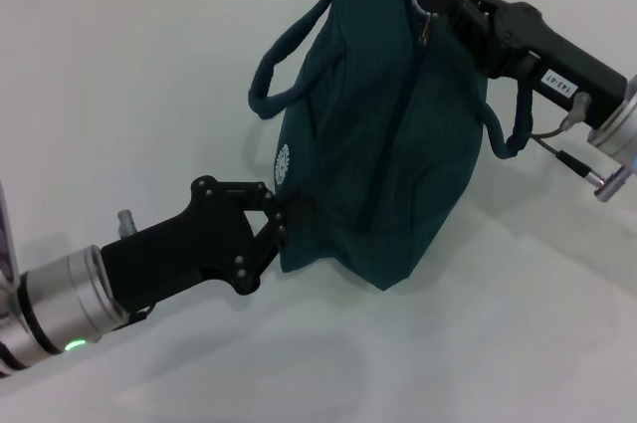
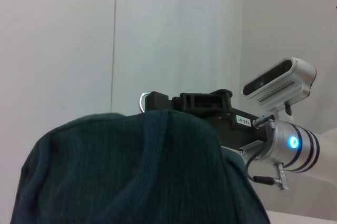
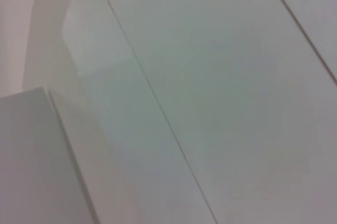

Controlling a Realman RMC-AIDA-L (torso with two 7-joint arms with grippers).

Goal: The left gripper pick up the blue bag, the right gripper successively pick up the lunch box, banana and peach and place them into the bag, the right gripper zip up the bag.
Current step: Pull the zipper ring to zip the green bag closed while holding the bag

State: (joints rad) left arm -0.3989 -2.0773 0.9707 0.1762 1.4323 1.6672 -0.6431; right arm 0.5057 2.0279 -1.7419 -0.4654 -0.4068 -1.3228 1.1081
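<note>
Two black grippers meet on one blue bag (image 1: 383, 134), and we describe each place from those tools outward. Our left gripper (image 1: 282, 219) reaches up from the near side and has its fingers pinched closed on the bag's lower corner, just below the small white logo (image 1: 283, 165). Our right gripper (image 1: 438, 3) comes in from the right side and sits at the bag's upper end, its tip touching the metal zipper ring (image 1: 427, 23); it looks closed on that ring, though we read this from the head view alone. Between the two tools the bag hangs stretched and tilted above the white table (image 1: 119, 85), with one handle (image 1: 284, 50) looping out beyond the left gripper and the other handle (image 1: 508, 124) hanging under the right arm. From the left wrist we see only the bag's fabric close up and the right gripper behind it. The right wrist shows only blank pale surfaces. No lunch box, banana or peach is visible, so we judge they are inside and the zip is in hand. What could go wrong, in our judgement: the ring could slip from the right gripper, or the thin pinch of fabric could pull free of the left gripper under tension, dropping the bag.
</note>
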